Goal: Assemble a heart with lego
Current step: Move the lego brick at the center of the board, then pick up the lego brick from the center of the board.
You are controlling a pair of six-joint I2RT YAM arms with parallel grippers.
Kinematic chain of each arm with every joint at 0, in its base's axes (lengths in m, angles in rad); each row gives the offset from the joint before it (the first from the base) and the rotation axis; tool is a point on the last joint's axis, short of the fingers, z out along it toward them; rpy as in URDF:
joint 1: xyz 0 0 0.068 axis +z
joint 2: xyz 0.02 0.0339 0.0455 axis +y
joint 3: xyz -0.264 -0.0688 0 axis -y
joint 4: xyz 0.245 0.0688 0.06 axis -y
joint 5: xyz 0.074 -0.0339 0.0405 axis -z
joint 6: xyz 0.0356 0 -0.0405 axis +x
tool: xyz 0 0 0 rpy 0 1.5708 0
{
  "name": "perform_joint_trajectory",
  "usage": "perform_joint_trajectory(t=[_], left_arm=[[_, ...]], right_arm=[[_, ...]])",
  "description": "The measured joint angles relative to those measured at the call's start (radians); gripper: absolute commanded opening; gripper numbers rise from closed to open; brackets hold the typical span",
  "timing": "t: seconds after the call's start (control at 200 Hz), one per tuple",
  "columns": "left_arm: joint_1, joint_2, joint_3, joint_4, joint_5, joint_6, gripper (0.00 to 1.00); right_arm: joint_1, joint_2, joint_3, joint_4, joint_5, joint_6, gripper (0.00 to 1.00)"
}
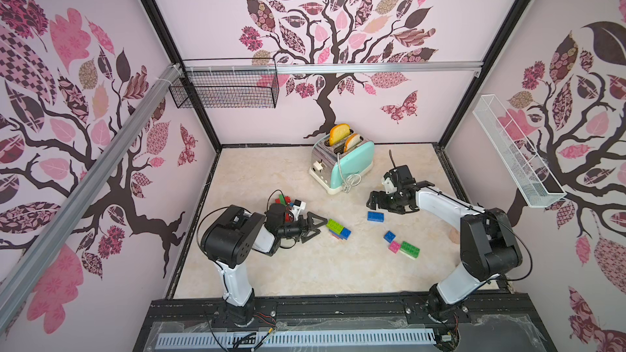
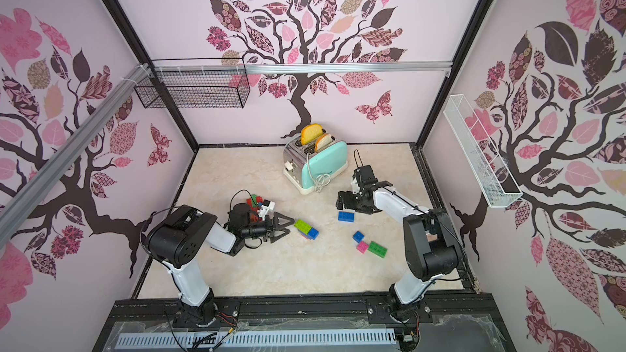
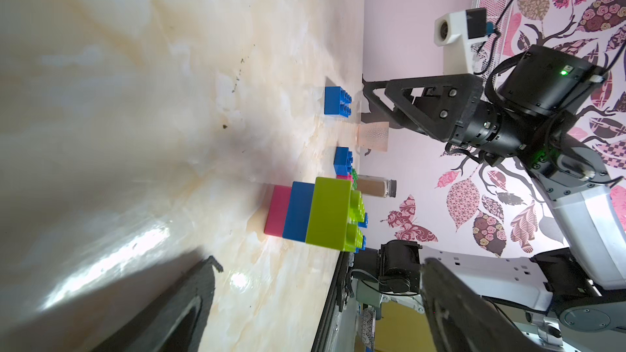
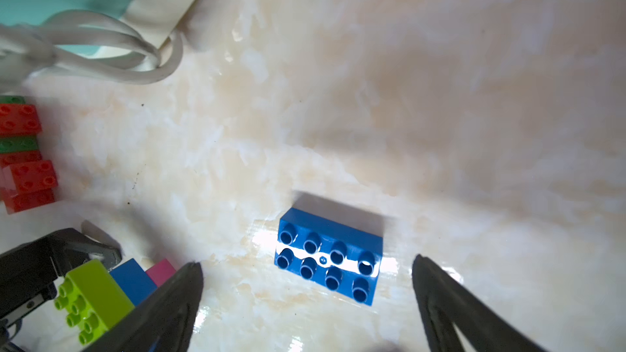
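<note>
Closing your wide-open, empty right end effector (image 4: pixel 306 262) off-centre could skid the blue eight-stud plastic brick (image 4: pixel 328 255), lying flat on the marbled worktop (image 4: pixel 440 96) beneath it, apart from the lime-blue-pink brick stack (image 1: pixel 338 229).

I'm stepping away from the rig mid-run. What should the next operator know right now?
Left gripper: open, empty, pointing at the lime-blue-pink stack.
Right gripper: open, empty, above the blue 2x4, which lies free.
Loose by the right arm: blue 2x2, pink 2x2, green 2x4.
Red-green pile: behind the left wrist.
Done: only the three-layer stack.
Left: no heart shape yet; the remaining bricks need joining.
</note>
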State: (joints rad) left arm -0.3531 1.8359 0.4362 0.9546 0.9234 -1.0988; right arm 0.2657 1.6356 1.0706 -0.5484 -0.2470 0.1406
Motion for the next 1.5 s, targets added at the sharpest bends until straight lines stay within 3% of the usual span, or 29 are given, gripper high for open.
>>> perform_joint_trajectory(t=[0.315,0.675,0.84,1.165,1.501], left_arm=[[0.0,0.0,0.003,0.002,-0.003,-0.011,0.97],[0.0,0.0,-0.014,0.031,-0.003,-0.03,0.97],[-0.003,-0.001,-0.023,0.04,-0.003,-0.031,0.97],[-0.019,0.0,-0.024,0.061,-0.003,-0.041,0.97],[-0.019,-0.001,-0.038,0.065,-0.003,-0.044,0.97]], right_arm=[[0.098,0.02,0.015,-0.004,-0.013,-0.252,0.96],[0.158,0.165,0.103,-0.085,0.141,-0.424,0.93],[0.158,0.192,0.167,-0.16,0.218,-0.481,0.75],[0.158,0.196,0.156,-0.265,0.198,-0.526,0.78],[0.158,0.218,0.157,-0.276,0.224,-0.544,0.54]])
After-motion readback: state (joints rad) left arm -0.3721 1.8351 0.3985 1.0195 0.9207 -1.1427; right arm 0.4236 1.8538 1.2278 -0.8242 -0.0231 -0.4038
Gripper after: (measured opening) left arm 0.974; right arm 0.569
